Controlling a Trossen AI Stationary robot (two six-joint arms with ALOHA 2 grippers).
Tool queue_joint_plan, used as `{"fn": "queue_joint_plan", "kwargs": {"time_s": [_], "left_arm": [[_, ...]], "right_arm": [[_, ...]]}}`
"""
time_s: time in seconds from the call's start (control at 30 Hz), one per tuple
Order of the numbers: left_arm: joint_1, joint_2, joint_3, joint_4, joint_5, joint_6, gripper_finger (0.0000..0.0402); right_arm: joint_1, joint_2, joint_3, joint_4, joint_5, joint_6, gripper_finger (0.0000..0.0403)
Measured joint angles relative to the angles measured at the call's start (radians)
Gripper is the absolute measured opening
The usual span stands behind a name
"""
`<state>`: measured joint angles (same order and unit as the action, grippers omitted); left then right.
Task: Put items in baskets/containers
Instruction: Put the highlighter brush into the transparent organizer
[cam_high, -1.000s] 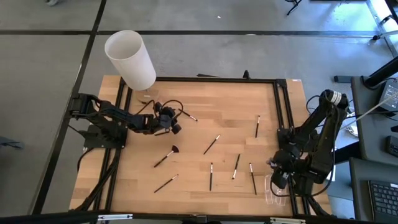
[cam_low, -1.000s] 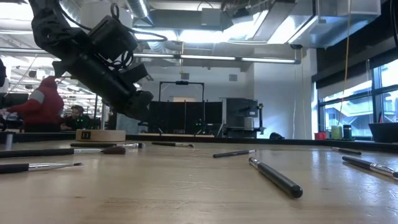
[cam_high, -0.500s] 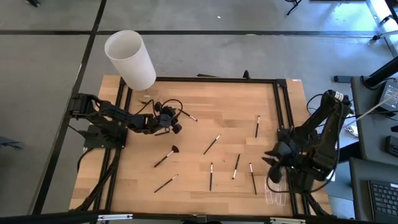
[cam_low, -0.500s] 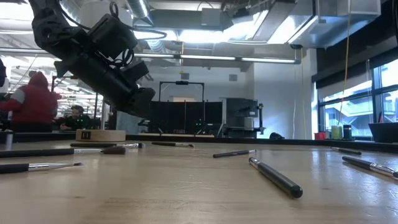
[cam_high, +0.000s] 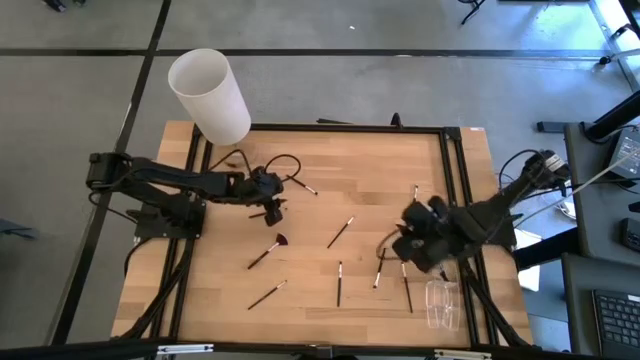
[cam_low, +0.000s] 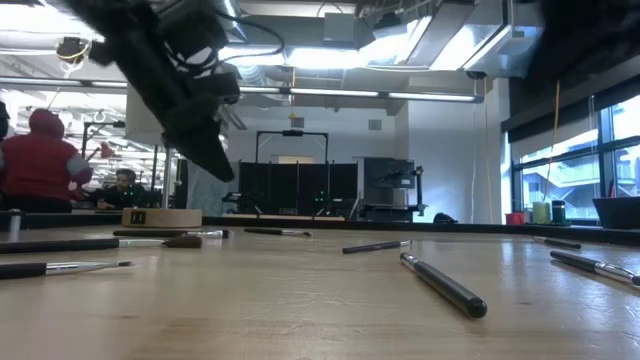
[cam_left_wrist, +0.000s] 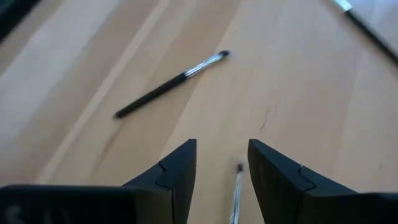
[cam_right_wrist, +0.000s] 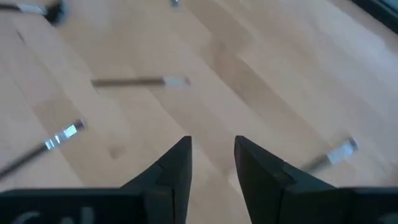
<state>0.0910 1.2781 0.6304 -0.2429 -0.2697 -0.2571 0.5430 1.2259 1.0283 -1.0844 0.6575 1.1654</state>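
Several thin black-handled brushes lie flat and scattered on the wooden table (cam_high: 330, 160): a fan-headed one (cam_high: 268, 252), others at mid table (cam_high: 340, 232), (cam_high: 339, 283), (cam_high: 380, 268), (cam_high: 406, 288). The clear holder (cam_high: 443, 303) stands at the near right corner. My left gripper (cam_high: 270, 212) hovers open above the table's left half, fingers pointing down, a brush (cam_left_wrist: 171, 84) ahead of it. My right gripper (cam_high: 398, 243) hovers open over the brushes right of centre; its wrist view shows a brush (cam_right_wrist: 140, 81) beyond the fingers.
A tall white cylinder (cam_high: 210, 95) stands at the far left corner. A black frame (cam_high: 455, 180) rims the table. More brushes lie near the far edge (cam_high: 303, 187), (cam_high: 415, 202) and near left (cam_high: 267, 294). People are in the room behind (cam_low: 45, 160).
My right arm has swung from beside the clear holder at the near right corner toward the table's middle, coming over the brushes. My left gripper has moved slightly toward the near edge and tipped its fingers downward.
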Motion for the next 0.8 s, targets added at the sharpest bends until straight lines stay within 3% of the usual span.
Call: {"fn": "queue_joint_plan", "kwargs": {"time_s": [0.13,0.3,0.47,0.8], "left_arm": [[-0.024,0.002,0.054,-0.131,-0.044,-0.034,0.0141],[-0.053,0.017,0.056,-0.108,-0.046,-0.067,0.0141],[-0.068,0.018,0.055,-0.113,-0.05,-0.071,0.0141],[-0.11,0.017,0.055,-0.114,-0.013,-0.087,0.0141]], "right_arm": [[-0.139,0.001,0.0,0.228,-0.044,-0.272,0.0122],[-0.277,0.044,0.0,0.569,-0.158,-0.59,0.0122],[-0.353,0.115,0.0,0.857,-0.277,-0.799,0.0122],[-0.549,0.174,-0.002,0.89,-0.329,-0.916,0.0122]]}}
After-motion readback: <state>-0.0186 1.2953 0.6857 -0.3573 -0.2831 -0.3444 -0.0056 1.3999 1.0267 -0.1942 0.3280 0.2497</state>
